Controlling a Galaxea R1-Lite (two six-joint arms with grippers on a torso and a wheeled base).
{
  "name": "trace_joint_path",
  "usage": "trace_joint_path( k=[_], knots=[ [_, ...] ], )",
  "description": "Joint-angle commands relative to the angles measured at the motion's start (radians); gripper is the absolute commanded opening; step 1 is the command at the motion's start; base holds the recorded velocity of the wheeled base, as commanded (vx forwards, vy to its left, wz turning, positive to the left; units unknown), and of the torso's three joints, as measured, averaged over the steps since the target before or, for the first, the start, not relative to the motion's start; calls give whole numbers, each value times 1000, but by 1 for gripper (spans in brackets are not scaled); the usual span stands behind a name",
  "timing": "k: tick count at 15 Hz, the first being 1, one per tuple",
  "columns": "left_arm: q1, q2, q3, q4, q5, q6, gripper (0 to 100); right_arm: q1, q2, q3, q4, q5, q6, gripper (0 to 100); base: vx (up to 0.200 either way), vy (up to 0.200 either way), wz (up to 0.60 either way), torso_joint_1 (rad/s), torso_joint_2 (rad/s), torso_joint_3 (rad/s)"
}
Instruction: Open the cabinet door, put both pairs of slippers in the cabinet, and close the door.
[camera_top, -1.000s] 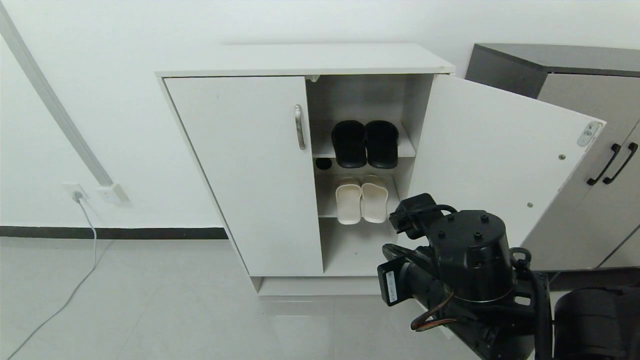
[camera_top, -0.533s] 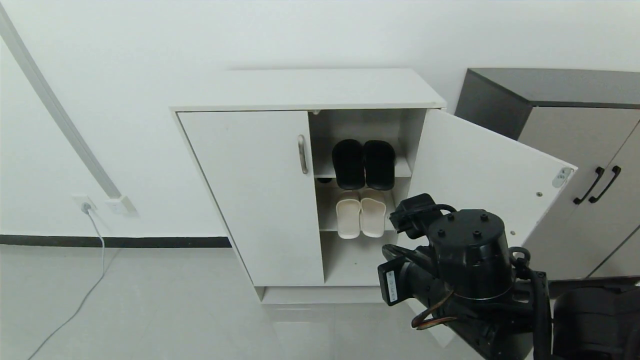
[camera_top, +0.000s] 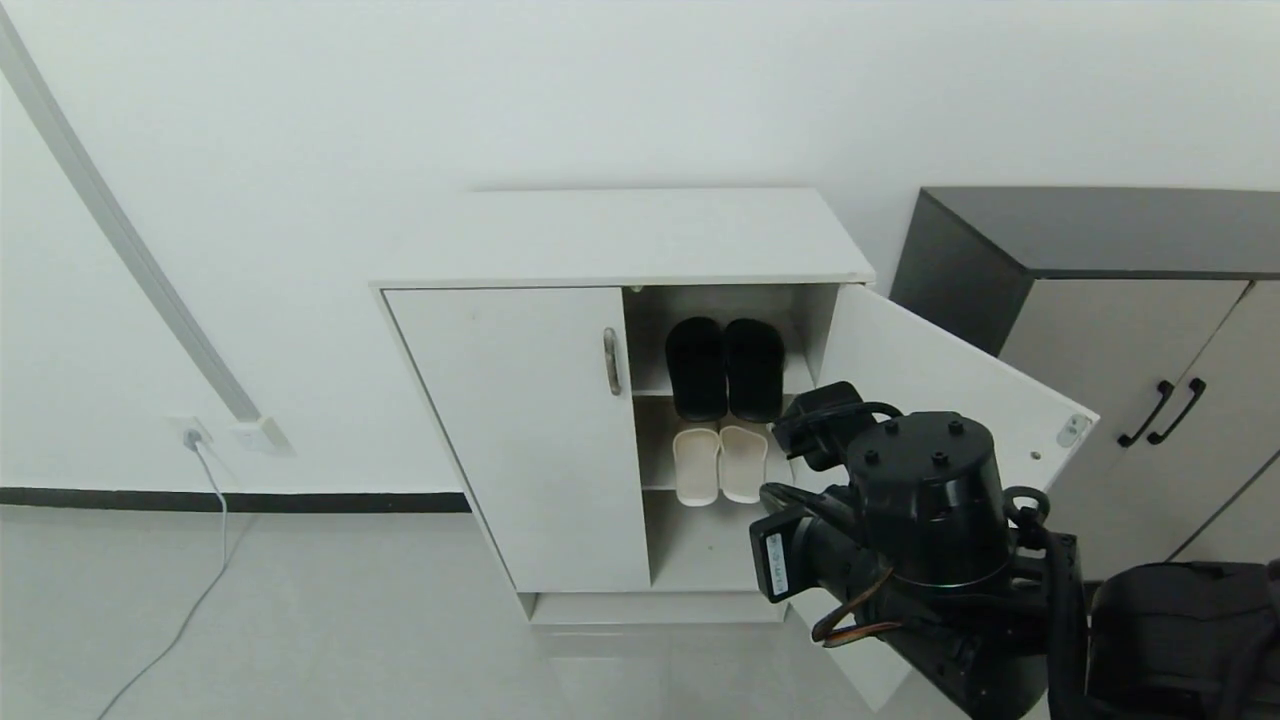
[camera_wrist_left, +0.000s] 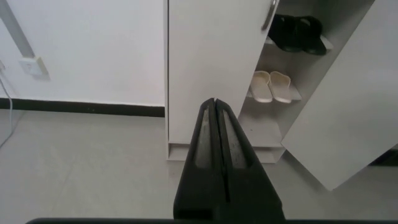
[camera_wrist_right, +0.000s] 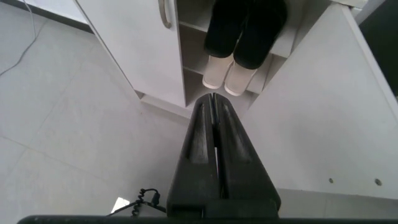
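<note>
**Door standing wide, both pairs shelved: the close is where this could go wrong**

I am looking at the white cabinet (camera_top: 620, 235) with its right-hand door (camera_top: 930, 365) hanging open toward my right arm, which is crowding the panel's lower part. I am judging that a push from here could jam the arm against the door, or slide off the flat face.

The black slippers (camera_top: 725, 368) are sitting on the upper shelf and the cream slippers (camera_top: 720, 465) on the one below. Their heels are reaching the shelf fronts, so the closing door might catch them.

The right hand (camera_wrist_right: 213, 99) is pressed together and holding nothing, pointing at the opening, with both pairs ahead and close together and the door just beside it. The left hand (camera_wrist_left: 214, 102) is likewise pressed together, hanging back from the cabinet.
</note>
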Motion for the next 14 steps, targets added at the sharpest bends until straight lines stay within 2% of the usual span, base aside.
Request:
trace_joint_path(
  k=[1,14],
  knots=[
    [0,0,-1,0,-1,2,0,-1,-1,3,-1,-3,1,0,0,0,0,212,-520,-305],
    [0,0,1,0,2,-9,0,-20,-3,29,-12,-3,5,0,0,0,0,237,-545,-307]
  ],
)
